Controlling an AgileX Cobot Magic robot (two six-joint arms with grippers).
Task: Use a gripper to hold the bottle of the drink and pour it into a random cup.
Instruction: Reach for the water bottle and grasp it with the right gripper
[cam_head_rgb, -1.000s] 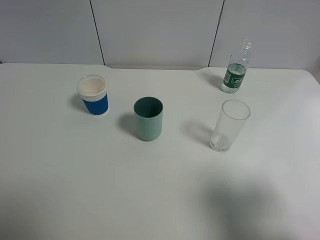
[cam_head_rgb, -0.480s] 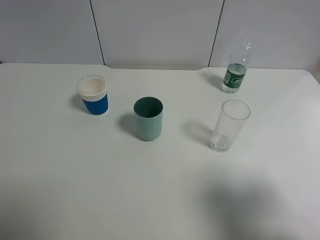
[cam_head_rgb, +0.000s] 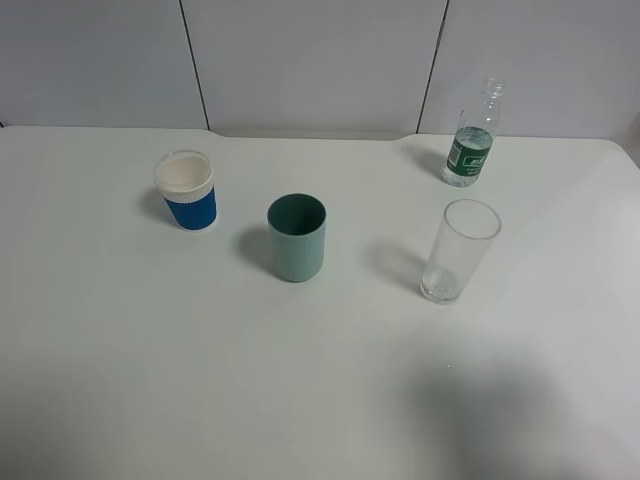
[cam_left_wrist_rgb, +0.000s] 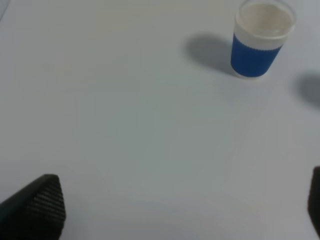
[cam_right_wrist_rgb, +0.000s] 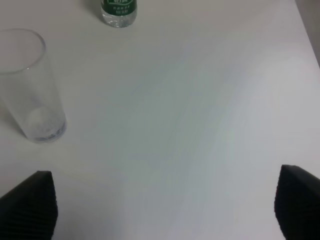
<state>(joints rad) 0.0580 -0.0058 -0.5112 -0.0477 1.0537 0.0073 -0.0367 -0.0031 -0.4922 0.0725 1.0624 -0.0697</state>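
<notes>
**Item 1. Small clear plastic bottle with a dark green label** (cam_head_rgb: 470, 150) (cam_right_wrist_rgb: 118, 10)
- Position: on the white table (cam_head_rgb: 300, 390), just behind the tall clear glass tumbler (cam_head_rgb: 459, 252) (cam_right_wrist_rgb: 30, 87), towards the back wall. Apart from it, not touching.
- Attitude: upright, with its long axis vertical.
- Appearance: narrow clear neck, white marks on the label, clear contents. Whether a cap is on cannot be told.

**Item 2. Right gripper** (cam_right_wrist_rgb: 165, 205), black ribbed fingers (cam_right_wrist_rgb: 30, 210)
- State: jaws spread wide with nothing between them.
- Relation: the bottle lies ahead of it, past the glass tumbler and well apart. The tumbler stands off to one side of the direct line.
- Judgement: this is the nearer arm, since the bottle stands on its side of the table. A level approach from the side would suit the upright body, provided it steers clear of the tumbler.

**Item 3. Left gripper** (cam_left_wrist_rgb: 177, 202)
- State: jaws wide apart and empty.
- Judgement: it sits far from the tumbler and the bottle, so it is poorly placed for the pick.

**Item 4. Plain teal-green opaque cup** (cam_head_rgb: 297, 238)
- Position: well to the left of the glass tumbler, upright, with a dark interior.

**Item 5. White cup with a blue sleeve** (cam_head_rgb: 186, 190) (cam_left_wrist_rgb: 262, 40)
- Position: further left of the tumbler, beyond the teal cup, upright.

**Status:** judged to be at the reach stage, with the bottle not yet gripped.
</notes>
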